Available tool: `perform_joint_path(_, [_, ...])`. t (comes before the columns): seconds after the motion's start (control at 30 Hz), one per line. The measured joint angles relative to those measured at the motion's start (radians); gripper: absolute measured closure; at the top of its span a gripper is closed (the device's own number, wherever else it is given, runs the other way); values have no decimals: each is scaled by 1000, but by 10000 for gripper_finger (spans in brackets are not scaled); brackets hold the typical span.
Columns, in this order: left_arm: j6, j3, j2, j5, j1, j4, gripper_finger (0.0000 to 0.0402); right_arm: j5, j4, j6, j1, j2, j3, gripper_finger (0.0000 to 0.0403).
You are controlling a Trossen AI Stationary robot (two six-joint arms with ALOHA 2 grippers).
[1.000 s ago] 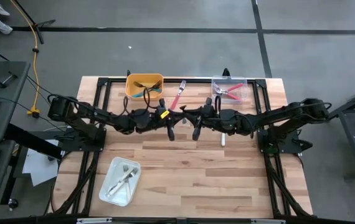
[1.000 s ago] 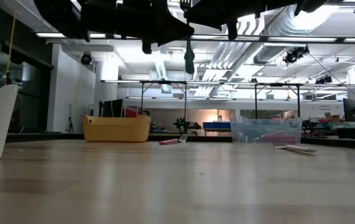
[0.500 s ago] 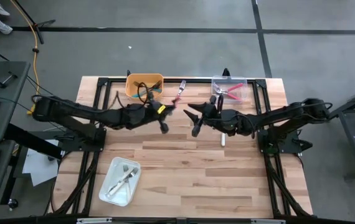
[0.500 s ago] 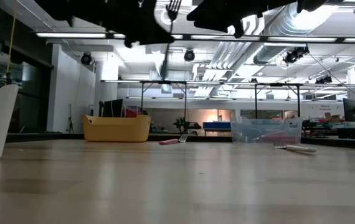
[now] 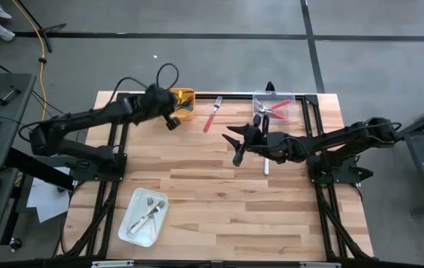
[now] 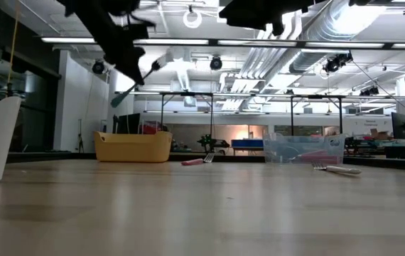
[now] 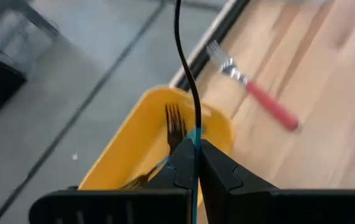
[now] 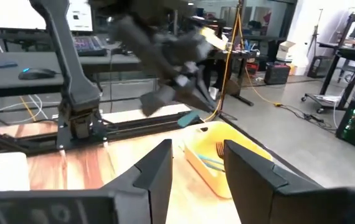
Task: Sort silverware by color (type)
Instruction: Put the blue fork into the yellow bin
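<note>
1. The left pincer hangs above the far left part of the table, right at the yellow bin.
2. It is clenched on a teal fork; in the left wrist view the fork's teal handle sits pinched between the dark fingers, with its tines pointing out over the bin's open top.
3. In the low view that fork is tilted, well above the yellow bin.
4. The yellow bin already holds at least one fork, seen in the left wrist view.
5. A red fork lies flat on the table just beside the yellow bin, between it and the clear bin.
6. The clear bin at the far right holds red-handled forks.
7. A white fork lies on the table near the right arm.
8. The white tray near the front left holds forks with pale handles.
9. The right pincer hovers over the middle of the table, its fingers spread apart and grasping nothing.
</note>
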Motion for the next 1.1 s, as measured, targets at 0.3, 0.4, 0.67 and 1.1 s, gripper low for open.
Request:
perform_joint_path(0.3, [139,21,196,150,216,4,401,0,-76,0,0,0,0,265])
perform_joint_path(0.4, [154,21,253,165,252,8,401,0,-88,0,0,0,0,265])
perform_joint_path(0.67, [189,21,347,169,314,50,401,0,-97,0,0,0,0,265])
perform_joint_path(1.1, [229,21,391,159,341,59,379,0,-111,0,0,0,0,265])
